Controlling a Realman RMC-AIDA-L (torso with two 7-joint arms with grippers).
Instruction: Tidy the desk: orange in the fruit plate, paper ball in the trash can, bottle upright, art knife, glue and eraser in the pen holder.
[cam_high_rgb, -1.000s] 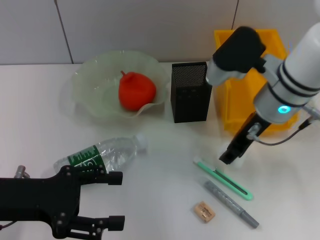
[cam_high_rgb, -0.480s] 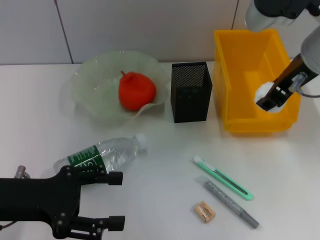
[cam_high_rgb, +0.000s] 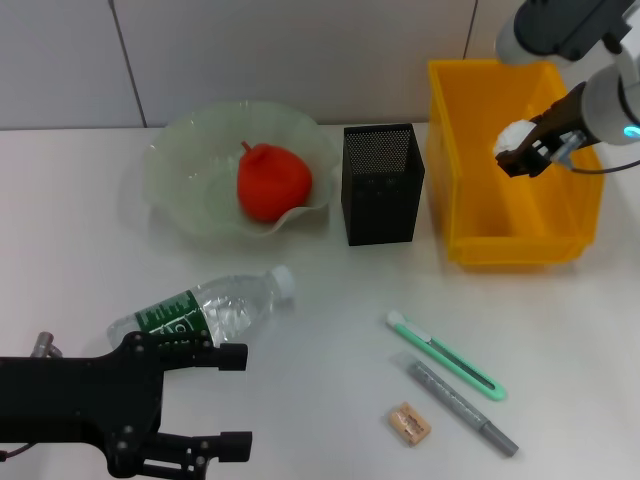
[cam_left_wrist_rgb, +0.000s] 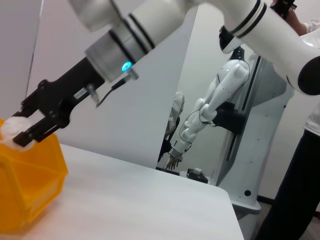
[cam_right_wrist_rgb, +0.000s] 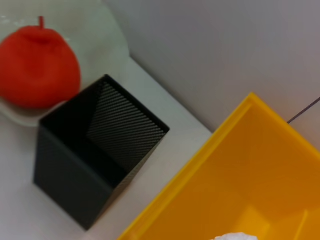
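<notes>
My right gripper (cam_high_rgb: 519, 157) is shut on the white paper ball (cam_high_rgb: 513, 134) and holds it above the yellow trash can (cam_high_rgb: 470, 200). The left wrist view shows the same grip (cam_left_wrist_rgb: 31, 131) on the paper ball (cam_left_wrist_rgb: 11, 131) over the trash can (cam_left_wrist_rgb: 35, 175). The orange (cam_high_rgb: 272, 182) lies in the fruit plate (cam_high_rgb: 170, 150). The pen holder (cam_high_rgb: 381, 185) stands between plate and trash can. The bottle (cam_high_rgb: 200, 310) lies on its side on the desk (cam_high_rgb: 330, 400). The art knife (cam_high_rgb: 445, 356), glue (cam_high_rgb: 462, 408) and eraser (cam_high_rgb: 409, 423) lie at the front right. My left gripper (cam_high_rgb: 235, 400) is open at the front left, just in front of the bottle.
The right wrist view shows the orange (cam_right_wrist_rgb: 37, 65), the pen holder (cam_right_wrist_rgb: 95, 155), the trash can (cam_right_wrist_rgb: 240, 175) and a bit of the paper ball (cam_right_wrist_rgb: 235, 236) at the picture's edge. A grey wall runs behind the desk.
My right gripper went from the desk near the art knife to the trash can, and now holds the paper ball higher above it. The left arm has not moved.
</notes>
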